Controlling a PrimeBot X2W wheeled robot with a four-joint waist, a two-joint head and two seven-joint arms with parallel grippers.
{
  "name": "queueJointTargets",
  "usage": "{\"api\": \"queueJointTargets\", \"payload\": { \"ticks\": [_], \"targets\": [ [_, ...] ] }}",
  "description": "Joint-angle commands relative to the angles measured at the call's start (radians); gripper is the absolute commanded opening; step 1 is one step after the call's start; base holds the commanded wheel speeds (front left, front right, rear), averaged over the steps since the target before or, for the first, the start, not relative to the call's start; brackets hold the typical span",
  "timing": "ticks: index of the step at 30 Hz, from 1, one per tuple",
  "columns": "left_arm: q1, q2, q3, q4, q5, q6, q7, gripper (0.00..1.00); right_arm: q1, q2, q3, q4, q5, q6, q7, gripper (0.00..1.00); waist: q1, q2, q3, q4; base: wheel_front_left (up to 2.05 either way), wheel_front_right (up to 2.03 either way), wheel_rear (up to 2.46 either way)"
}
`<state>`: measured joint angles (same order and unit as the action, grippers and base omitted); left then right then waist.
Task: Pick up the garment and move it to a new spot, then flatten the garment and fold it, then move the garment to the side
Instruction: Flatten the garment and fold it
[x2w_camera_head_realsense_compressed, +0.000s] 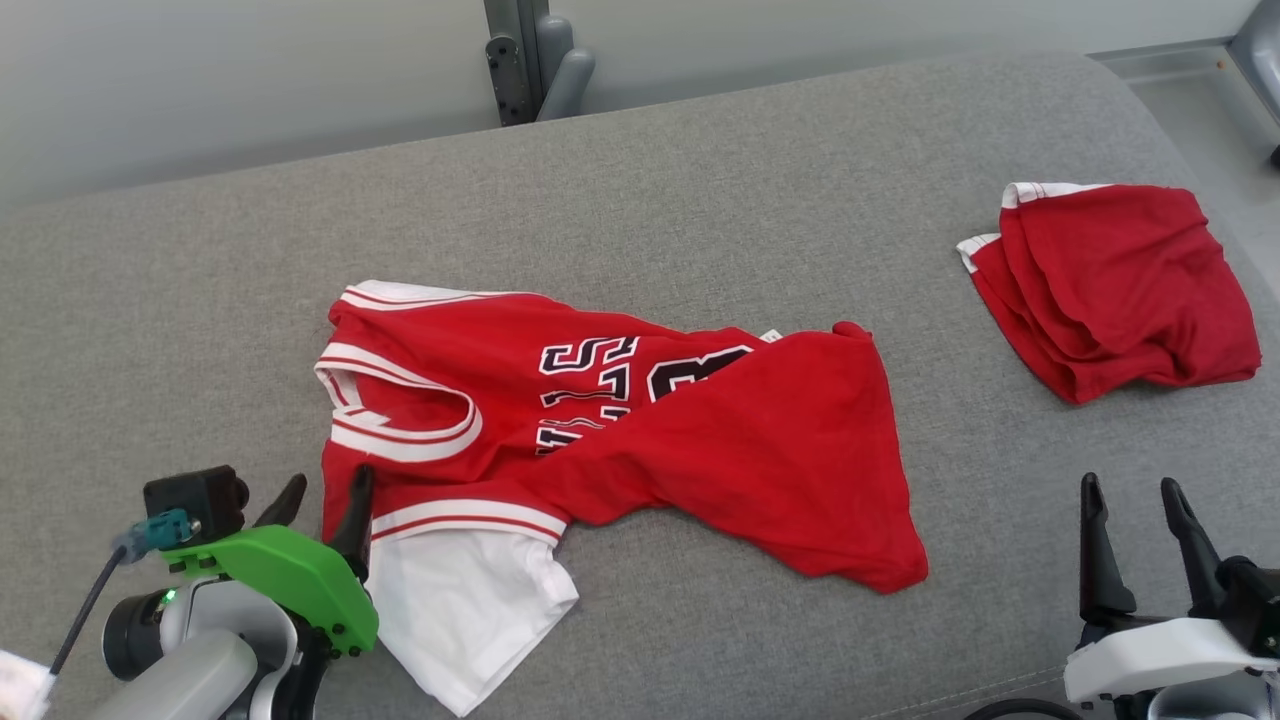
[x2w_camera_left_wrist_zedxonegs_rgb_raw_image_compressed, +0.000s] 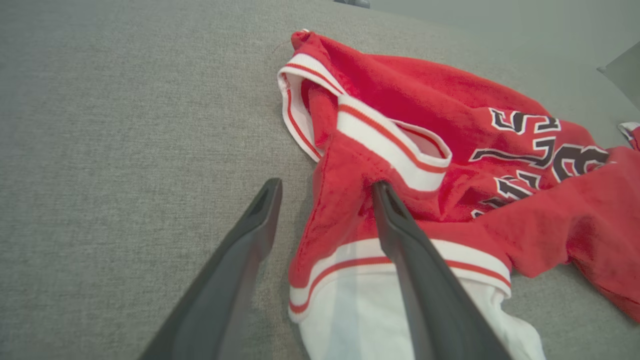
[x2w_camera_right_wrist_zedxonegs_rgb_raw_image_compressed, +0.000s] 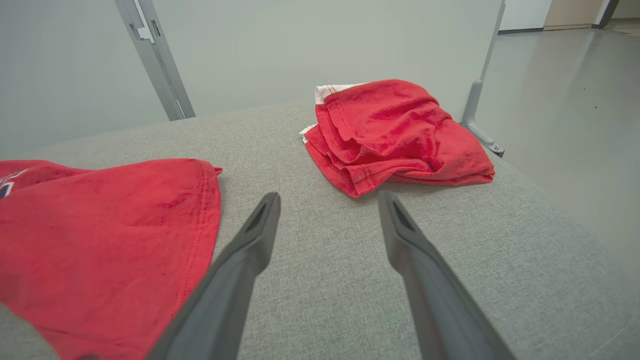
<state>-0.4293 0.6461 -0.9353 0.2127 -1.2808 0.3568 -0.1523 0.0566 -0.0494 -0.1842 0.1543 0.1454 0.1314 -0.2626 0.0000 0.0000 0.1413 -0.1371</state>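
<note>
The garment (x2w_camera_head_realsense_compressed: 700, 440), a red jersey with white trim, dark lettering and a white sleeve, lies crumpled in the middle of the grey cushion (x2w_camera_head_realsense_compressed: 200, 300). My left gripper (x2w_camera_head_realsense_compressed: 328, 482) is open at the jersey's left edge. In the left wrist view the left gripper (x2w_camera_left_wrist_zedxonegs_rgb_raw_image_compressed: 327, 186) has one finger over bare cushion and the other lying on the garment (x2w_camera_left_wrist_zedxonegs_rgb_raw_image_compressed: 425, 100) just below the collar trim, so the shoulder edge sits between the jaws. My right gripper (x2w_camera_head_realsense_compressed: 1130, 488) is open over bare cushion at the front right. In the right wrist view the right gripper (x2w_camera_right_wrist_zedxonegs_rgb_raw_image_compressed: 329, 196) holds nothing, with the garment's hem (x2w_camera_right_wrist_zedxonegs_rgb_raw_image_compressed: 100, 225) to its left.
A second red garment (x2w_camera_head_realsense_compressed: 1120, 290), folded with a white edge, lies at the far right of the cushion, also seen ahead in the right wrist view (x2w_camera_right_wrist_zedxonegs_rgb_raw_image_compressed: 400, 135). A grey metal post (x2w_camera_head_realsense_compressed: 530, 60) stands behind the cushion. The cushion's right edge drops to the floor (x2w_camera_right_wrist_zedxonegs_rgb_raw_image_compressed: 575, 100).
</note>
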Motion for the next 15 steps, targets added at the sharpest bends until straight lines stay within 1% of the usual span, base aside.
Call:
{"api": "queueJointTargets", "payload": {
  "ticks": [1,4,7,8,10,11,12,15],
  "targets": [
    [0.013,0.009,0.009,-0.019,0.020,0.007,-0.025,1.00,0.013,-0.003,-0.010,-0.010,-0.010,-0.002,-0.003,1.00,0.0000,0.0000,-0.013,0.003,0.00,0.00,0.00],
    [0.063,0.037,0.053,-0.092,0.042,0.042,-0.087,1.00,0.021,-0.002,-0.038,-0.042,-0.019,-0.002,-0.003,1.00,0.0000,0.0000,-0.028,0.010,0.00,0.00,0.00],
    [0.122,0.055,0.097,-0.165,0.092,0.085,-0.108,1.00,0.029,-0.002,-0.069,-0.077,-0.029,-0.002,-0.003,1.00,0.0000,0.0000,-0.042,0.023,0.00,0.00,0.00],
    [0.139,0.054,0.117,-0.187,0.111,0.090,-0.112,1.00,0.031,-0.002,-0.078,-0.087,-0.032,-0.002,-0.003,1.00,0.0000,0.0000,-0.047,0.029,0.00,0.00,0.00],
    [0.188,0.031,0.185,-0.218,0.167,0.097,-0.113,1.00,0.039,-0.003,-0.089,-0.103,-0.042,-0.002,-0.003,1.00,0.0000,0.0000,-0.057,0.043,0.00,0.00,0.00],
    [0.218,0.025,0.215,-0.227,0.216,0.099,-0.113,1.00,0.041,-0.005,-0.092,-0.108,-0.047,-0.002,-0.003,1.00,0.0000,0.0000,-0.063,0.048,0.00,0.00,0.00],
    [0.245,0.007,0.246,-0.236,0.257,0.094,-0.113,1.00,0.042,-0.008,-0.095,-0.115,-0.049,-0.002,-0.003,1.00,0.0000,0.0000,-0.068,0.054,0.00,0.00,0.00],
    [0.333,-0.059,0.331,-0.238,0.388,0.050,-0.113,1.00,0.053,-0.013,-0.095,-0.124,-0.057,-0.002,-0.003,1.00,0.0000,0.0000,-0.094,0.077,0.00,0.00,0.00]
  ]
}}
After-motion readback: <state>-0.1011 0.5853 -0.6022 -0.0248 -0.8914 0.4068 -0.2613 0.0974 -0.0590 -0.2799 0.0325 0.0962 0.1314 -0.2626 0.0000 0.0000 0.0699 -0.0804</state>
